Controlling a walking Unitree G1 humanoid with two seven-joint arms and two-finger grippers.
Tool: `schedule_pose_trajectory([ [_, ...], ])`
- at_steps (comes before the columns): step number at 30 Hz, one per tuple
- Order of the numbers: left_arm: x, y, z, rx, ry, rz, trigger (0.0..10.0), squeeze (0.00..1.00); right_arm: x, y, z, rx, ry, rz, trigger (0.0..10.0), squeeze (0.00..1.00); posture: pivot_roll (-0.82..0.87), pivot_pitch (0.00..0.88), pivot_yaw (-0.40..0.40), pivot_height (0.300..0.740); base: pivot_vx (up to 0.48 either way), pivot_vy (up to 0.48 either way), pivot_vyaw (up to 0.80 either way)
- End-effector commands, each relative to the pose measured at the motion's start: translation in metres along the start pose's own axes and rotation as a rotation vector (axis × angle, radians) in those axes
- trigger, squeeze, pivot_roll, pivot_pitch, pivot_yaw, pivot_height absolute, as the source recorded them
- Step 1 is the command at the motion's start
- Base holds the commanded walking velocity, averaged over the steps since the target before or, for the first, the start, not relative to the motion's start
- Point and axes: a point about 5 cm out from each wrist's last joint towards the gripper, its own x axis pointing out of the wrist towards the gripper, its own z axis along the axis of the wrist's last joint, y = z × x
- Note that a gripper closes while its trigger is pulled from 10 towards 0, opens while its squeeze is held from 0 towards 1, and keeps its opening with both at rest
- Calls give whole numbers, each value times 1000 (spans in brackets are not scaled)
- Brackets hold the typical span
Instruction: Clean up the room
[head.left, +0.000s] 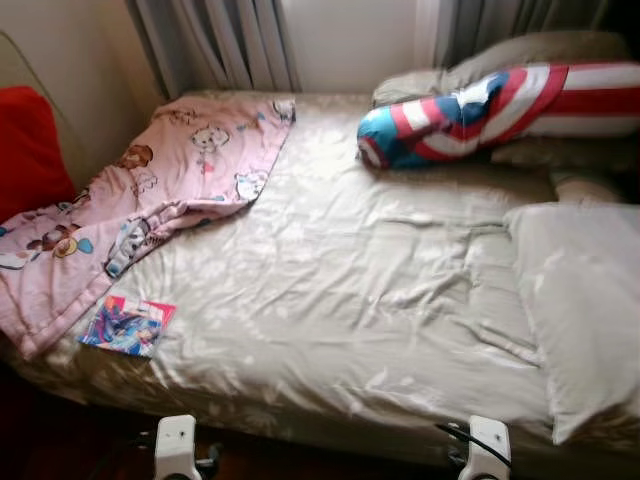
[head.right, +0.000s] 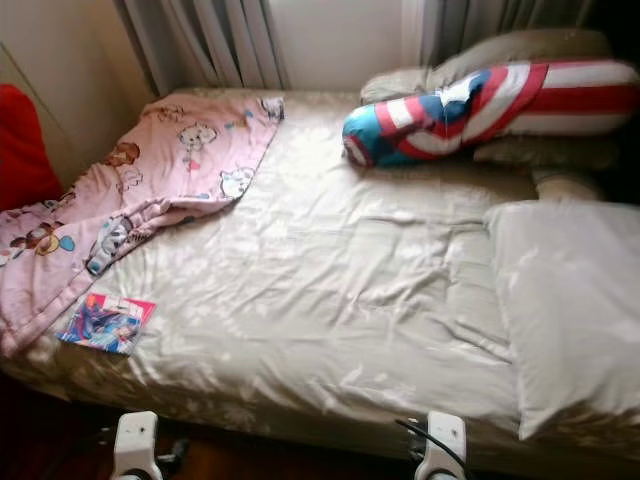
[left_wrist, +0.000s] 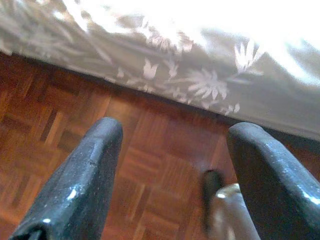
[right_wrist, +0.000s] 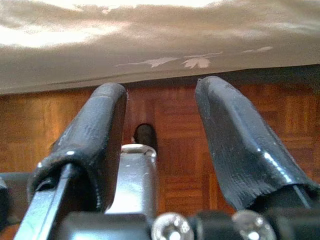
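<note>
Barely begun: pink blanket (head.left: 150, 200) rumpled, booklet (head.left: 127, 325) loose on bed (head.left: 350, 300), left pincer (left_wrist: 170, 175) and right pincer (right_wrist: 160, 140) spread, empty above floor (left_wrist: 60, 125).

A bed (head.left: 350, 300) covered with a pale, leaf-patterned sheet takes up most of the scene, with its near edge running across the foreground. Grey curtains (head.left: 215, 45) are hung along the far wall, to the left of a bright pale panel (head.left: 350, 40) from which daylight is cast over the sheet. A cream wall (head.left: 70, 60) is seen at the far left, with something red (head.left: 28, 150) set against it beside the bed. Dark parquet flooring (left_wrist: 75, 125) of reddish-brown wood is laid below the bed's edge.
</note>
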Motion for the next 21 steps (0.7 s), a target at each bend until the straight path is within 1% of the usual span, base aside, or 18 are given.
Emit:
schedule_pose_trajectory([
  [1, -1, 7, -2, 7, 13, 14, 10000, 0, 0, 6, -1, 7, 6, 16, 10000, 0, -39, 70, 60, 740, 0, 360, 0],
  [13, -1, 4, -3, -6, 11, 22, 10000, 0, 0, 7, -2, -16, 7, 29, 10000, 0, -34, 69, 48, 740, 0, 370, 0],
  [21, -2, 6, -3, -14, 11, 37, 10000, 0, 0, 8, -2, -24, 8, 37, 10000, 0, -26, 71, 45, 740, 0, 377, 0],
])
